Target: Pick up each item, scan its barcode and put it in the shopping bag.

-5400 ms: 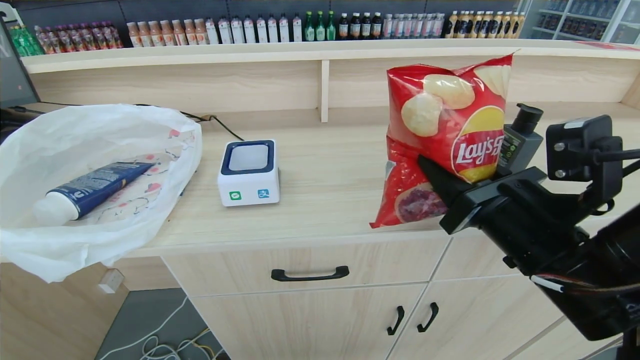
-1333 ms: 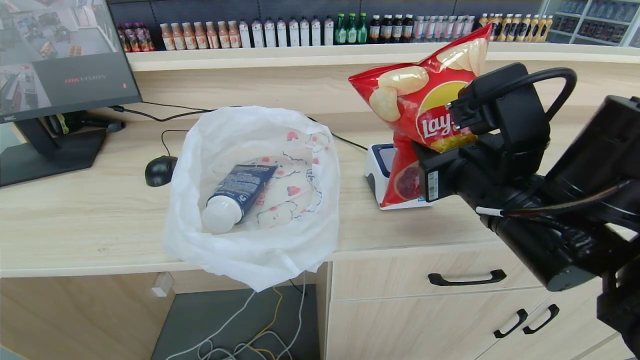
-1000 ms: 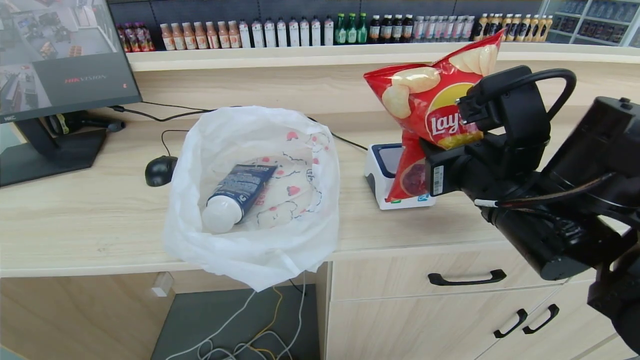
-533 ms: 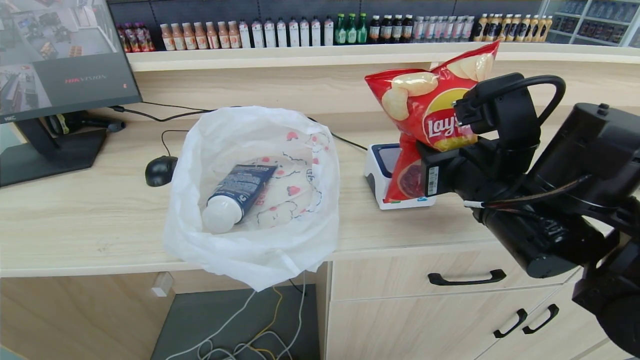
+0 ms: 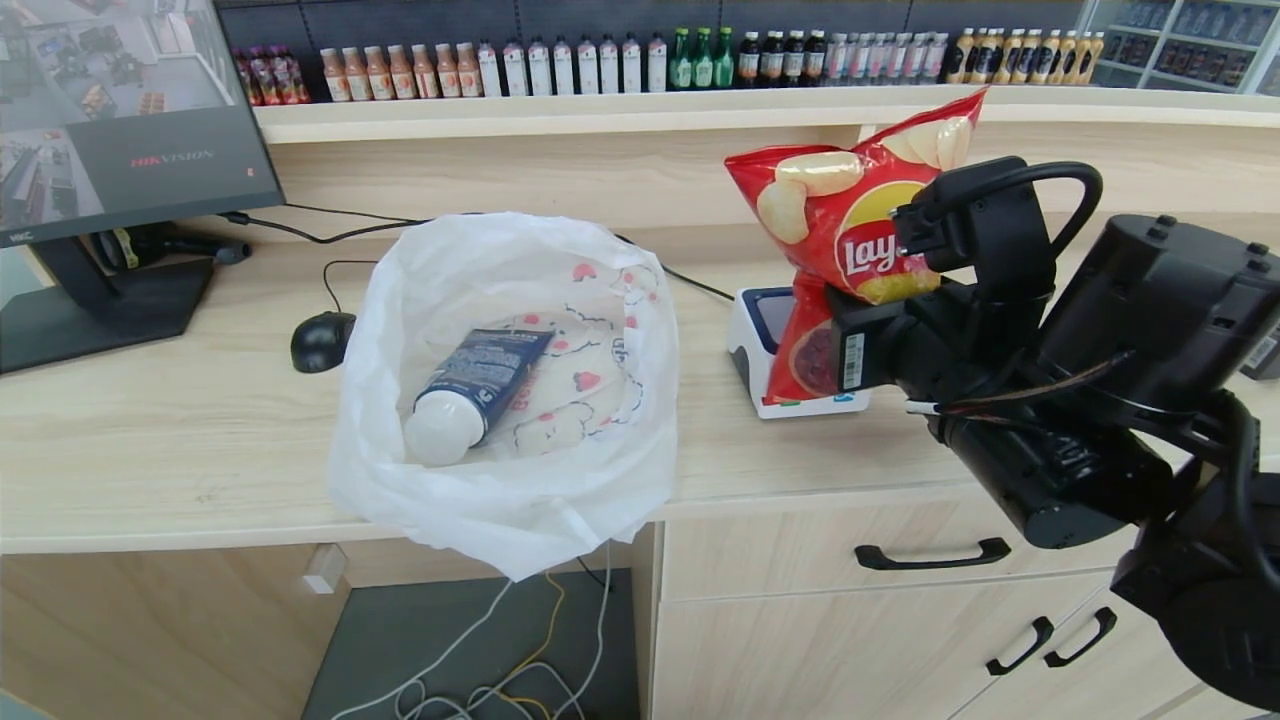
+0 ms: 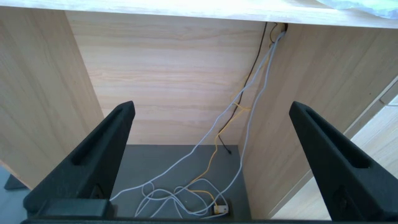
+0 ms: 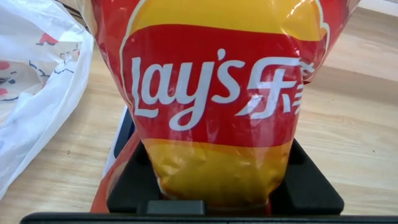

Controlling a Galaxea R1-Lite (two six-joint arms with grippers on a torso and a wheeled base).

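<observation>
My right gripper [image 5: 850, 300] is shut on a red chip bag [image 5: 830, 200], gripping it near its lower middle and holding it upright. The bag's bottom hangs just in front of the white scanner [image 5: 752, 340] on the counter. In the right wrist view the chip bag [image 7: 211, 93] sits pinched between the two black fingers of the right gripper [image 7: 217, 180]. The white shopping bag [image 5: 500, 400] stands open left of the scanner with a dark blue tube [image 5: 470, 385] lying inside. My left gripper [image 6: 211, 168] is open below the counter, with nothing between its fingers.
A monitor [image 5: 120, 110] and a black mouse [image 5: 318, 340] sit on the counter's left part. Behind runs a raised ledge [image 5: 560, 110] with bottles on a shelf beyond. Drawers with black handles [image 5: 930, 555] are under the counter; loose cables [image 6: 199, 193] lie on the floor.
Since the oldest frame the head camera has turned left. In the last second the chip bag stayed in my right gripper, drifting slightly right, then back left over the scanner.
</observation>
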